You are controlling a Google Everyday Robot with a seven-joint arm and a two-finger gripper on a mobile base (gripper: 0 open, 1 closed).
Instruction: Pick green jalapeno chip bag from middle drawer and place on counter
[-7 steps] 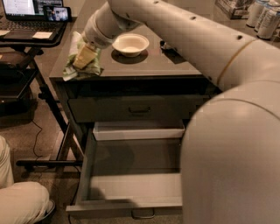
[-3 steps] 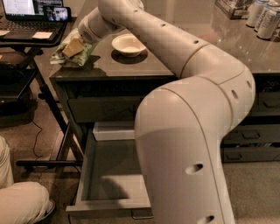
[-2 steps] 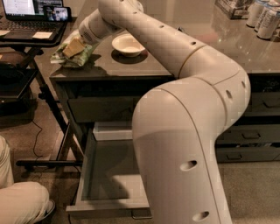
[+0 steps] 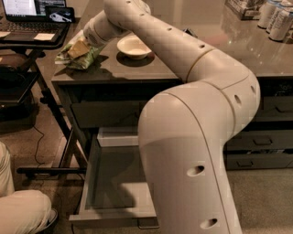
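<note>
On the counter [image 4: 142, 69] corner, the gripper [image 4: 81, 45] releases the green jalapeno chip bag [image 4: 85, 58] resting there.

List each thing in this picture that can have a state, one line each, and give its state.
green jalapeno chip bag: out of the drawer, resting on the counter's left corner.
gripper: at the bag, over that corner.
middle drawer: pulled open.
counter: bears the bag and the bowl.
bowl: upright, right of the bag.
laptop: open, screen lit.
</note>
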